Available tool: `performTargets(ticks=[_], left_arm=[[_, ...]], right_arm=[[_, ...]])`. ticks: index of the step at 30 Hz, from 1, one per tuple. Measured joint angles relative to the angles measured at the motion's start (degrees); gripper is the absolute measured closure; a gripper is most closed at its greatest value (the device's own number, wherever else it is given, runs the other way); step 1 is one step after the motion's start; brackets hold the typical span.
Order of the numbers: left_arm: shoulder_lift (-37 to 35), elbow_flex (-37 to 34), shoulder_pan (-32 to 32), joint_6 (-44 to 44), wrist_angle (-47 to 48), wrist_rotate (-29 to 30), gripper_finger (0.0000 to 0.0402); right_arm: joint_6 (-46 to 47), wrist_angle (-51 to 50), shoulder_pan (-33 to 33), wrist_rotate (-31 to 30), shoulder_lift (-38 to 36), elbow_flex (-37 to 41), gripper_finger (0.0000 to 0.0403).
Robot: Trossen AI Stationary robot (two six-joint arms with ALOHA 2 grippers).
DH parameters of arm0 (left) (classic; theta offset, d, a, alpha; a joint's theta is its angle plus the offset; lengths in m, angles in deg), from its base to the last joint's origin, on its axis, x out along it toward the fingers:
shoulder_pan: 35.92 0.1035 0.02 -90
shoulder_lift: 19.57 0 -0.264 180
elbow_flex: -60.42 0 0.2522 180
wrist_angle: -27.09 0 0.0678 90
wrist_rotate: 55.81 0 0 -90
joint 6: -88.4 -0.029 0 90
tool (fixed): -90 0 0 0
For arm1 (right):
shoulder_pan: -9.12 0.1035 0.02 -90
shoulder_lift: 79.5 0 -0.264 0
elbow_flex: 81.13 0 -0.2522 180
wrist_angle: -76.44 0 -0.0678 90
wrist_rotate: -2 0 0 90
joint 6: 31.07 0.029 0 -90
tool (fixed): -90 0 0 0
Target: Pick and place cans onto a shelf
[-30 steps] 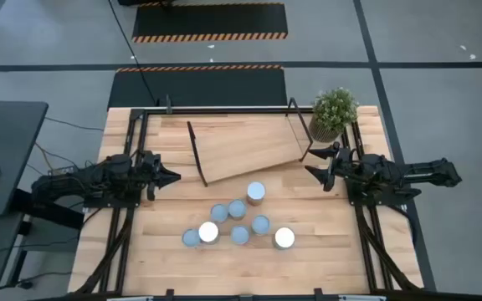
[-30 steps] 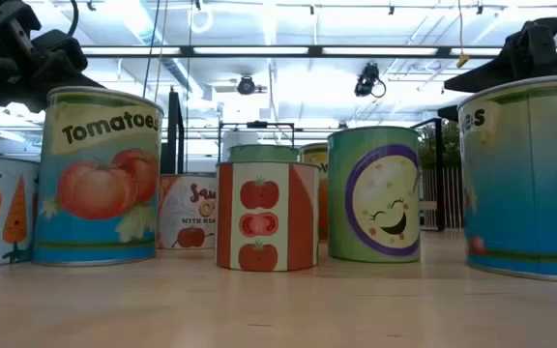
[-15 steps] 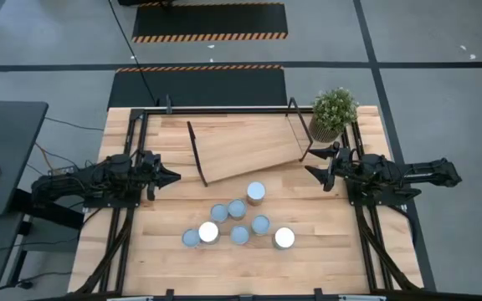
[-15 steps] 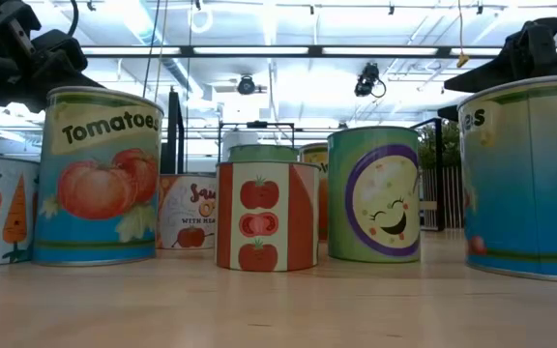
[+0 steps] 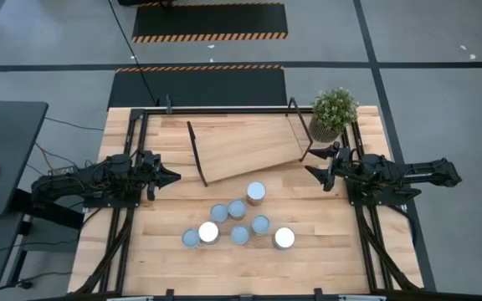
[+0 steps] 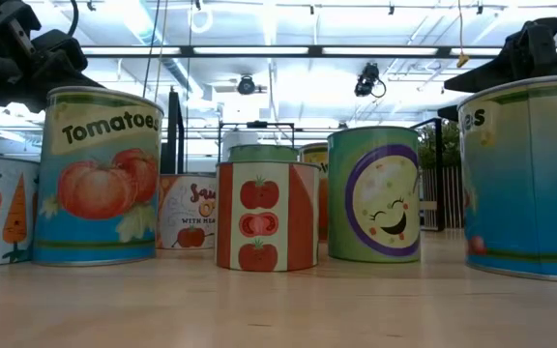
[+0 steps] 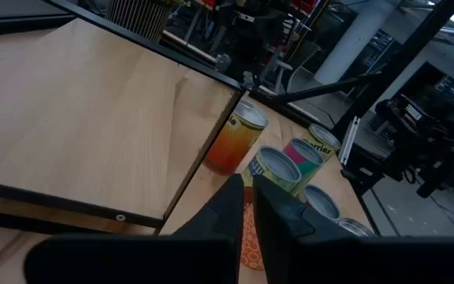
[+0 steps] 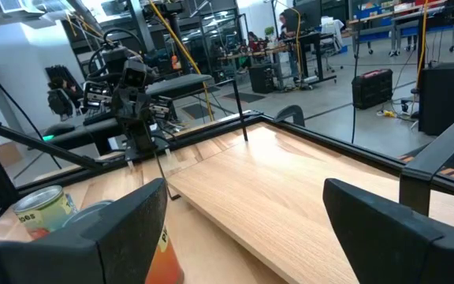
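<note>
Eight cans (image 5: 238, 221) stand upright in a loose cluster on the worktop (image 5: 325, 251), at about 6 o'clock from its centre; the one nearest the shelf (image 5: 246, 147), with orange sides (image 5: 256, 193), sits just off the board's near edge. The shelf lies flat and skewed at 12 o'clock of the cluster, bare, its black frame ends upright. The left pincer (image 5: 171, 176) hovers at 9 o'clock of the shelf, empty, its fingers (image 7: 282, 213) pressed nearly together. The right pincer (image 5: 310, 173) hovers at 3 o'clock, spread apart and empty. A potted plant (image 5: 334, 111) stands at the worktop's 1 o'clock corner, beside the shelf.
</note>
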Motion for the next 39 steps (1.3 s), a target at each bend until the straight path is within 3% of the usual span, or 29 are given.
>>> performTargets(ticks=[7, 12, 15, 25, 29, 34, 39], left_arm=[[0.02, 0.0, -0.02, 0.02, -1.4, 1.0, 0.0365], [0.0, 0.01, 0.0, 2.45, -13.48, 10.75, 0.0365], [0.0, 0.04, 0.0, 2.18, -18.15, 13.61, 0.0365], [0.02, 0.04, 0.0, -6.12, -18.8, 13.94, 0.0365], [0.0, 0.0, 0.0, -3.24, -21.51, 13.95, 0.0365], [0.02, 0.0, 0.0, 6.2, -26.57, 13.97, 0.0365], [0.02, 0.0, -0.01, 12.45, -31.03, 14.43, 0.0365]], right_arm=[[-0.01, 0.0, 0.0, 0.0, 0.0, -0.02, 0.0055], [-0.02, 0.0, 0.0, 0.0, 0.0, -0.02, 0.0055], [-0.02, 0.0, 0.0, -0.02, -0.01, 0.0, 0.0055], [-0.02, 0.0, 0.0, -0.01, 0.0, -0.01, 0.0055], [-0.7, 0.81, 0.0, -0.32, 0.01, 0.0, 0.0055], [-3.52, 12.52, -0.76, -6.13, -0.02, -0.01, 0.0055], [6.6, 25.62, -2.38, -16.43, -0.05, 0.0, 0.0055]])
